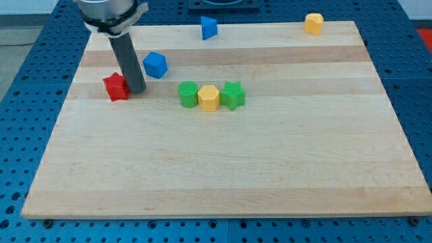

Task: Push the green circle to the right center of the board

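- The green circle (188, 94) is seen left of the tabletop's (223, 169) centre, touching a yellow hexagon (209, 98) that adjoins a green star (233, 95); the push rightward is judged hardly begun
- No claw is fitted; my tip (138, 90) rests beside the red star (116, 86), apart from the circle
- Blocks appear matte; the wood is pale, grained, and smooth

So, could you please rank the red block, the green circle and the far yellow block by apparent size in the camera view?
1-2. Red star-shaped block and green circle block: look alike, so unranked.
3. Yellow block at the top right: smallest, though farther from the camera, so uncertain.
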Motion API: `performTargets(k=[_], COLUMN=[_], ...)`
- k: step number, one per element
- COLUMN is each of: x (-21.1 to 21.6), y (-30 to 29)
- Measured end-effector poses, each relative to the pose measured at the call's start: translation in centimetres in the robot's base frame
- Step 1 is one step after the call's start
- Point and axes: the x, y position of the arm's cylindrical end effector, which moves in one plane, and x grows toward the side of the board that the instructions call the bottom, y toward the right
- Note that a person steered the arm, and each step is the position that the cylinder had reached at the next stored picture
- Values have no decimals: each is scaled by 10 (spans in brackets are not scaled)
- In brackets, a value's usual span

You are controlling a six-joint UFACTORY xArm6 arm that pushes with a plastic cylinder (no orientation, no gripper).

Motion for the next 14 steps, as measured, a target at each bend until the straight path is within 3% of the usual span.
performTargets(k=[4,8,10,11,14], x=[7,58,36,6,-26], y=[-66,48,112,119,94])
